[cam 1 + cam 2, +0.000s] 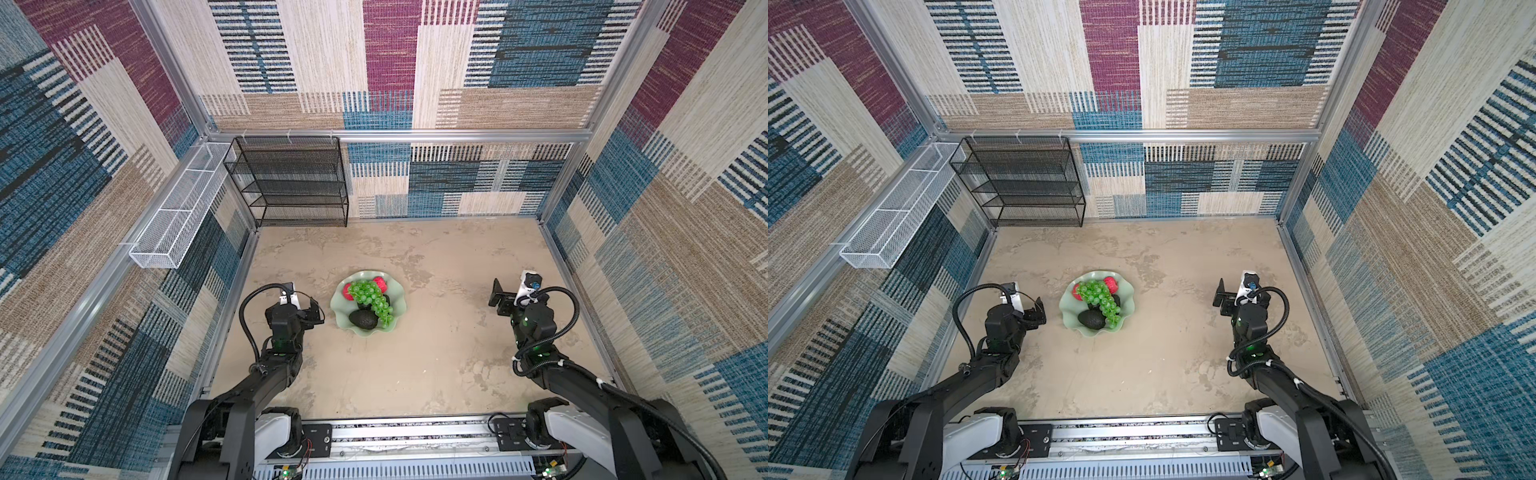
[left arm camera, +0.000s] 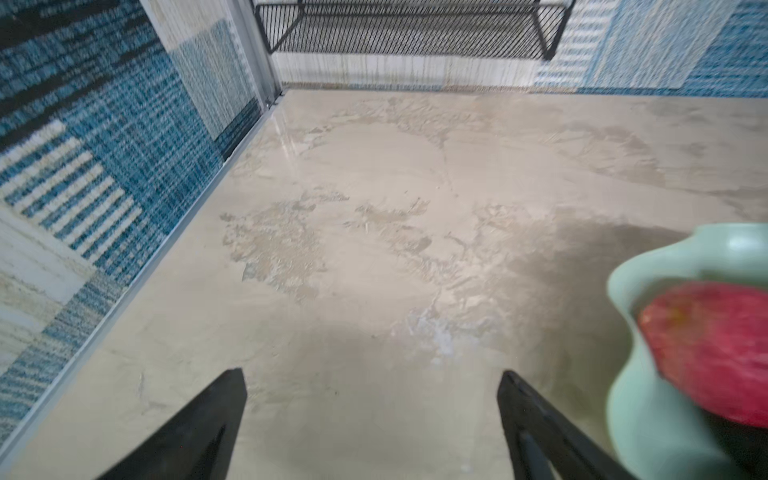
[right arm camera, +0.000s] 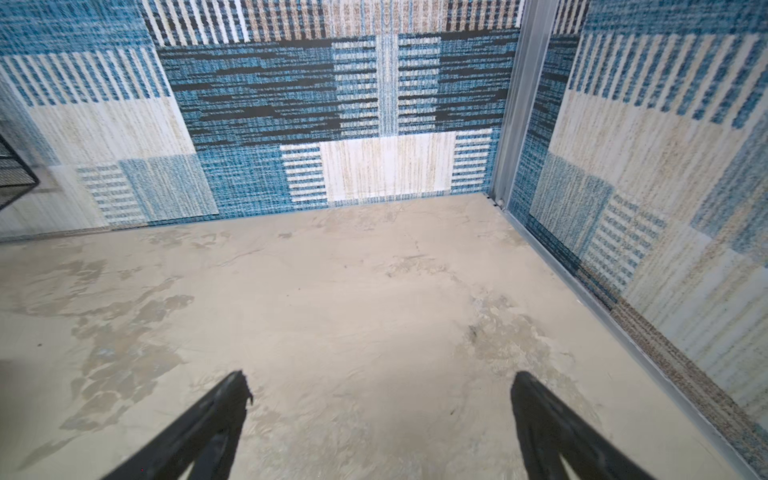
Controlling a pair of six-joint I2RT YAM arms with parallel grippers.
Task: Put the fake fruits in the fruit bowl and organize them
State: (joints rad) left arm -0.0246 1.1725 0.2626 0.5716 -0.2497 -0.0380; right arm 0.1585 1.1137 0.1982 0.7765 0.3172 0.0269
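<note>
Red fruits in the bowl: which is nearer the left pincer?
The left-hand red fruit, on the side of the bowl facing the left pincer. The other red fruit sits farther right, at the back rim.

No readable text, label, brand, number or sign in any view, small circuit boards (image 1: 291, 471) below the base rail (image 1: 415, 435) — any markings too tiny to tell

**Bright, even light; soft wrist views**

I am seeing bright, even light falling from above in both top views, with the walls (image 1: 104, 166) bowing toward the frame edges. In the left wrist view the fruit bowl (image 2: 648, 415) and a red fruit (image 2: 715, 353) are looming blurred up close, a soft shadow is darkening the table (image 2: 374, 291) beside them, and pale glare is glinting farther off.
</note>
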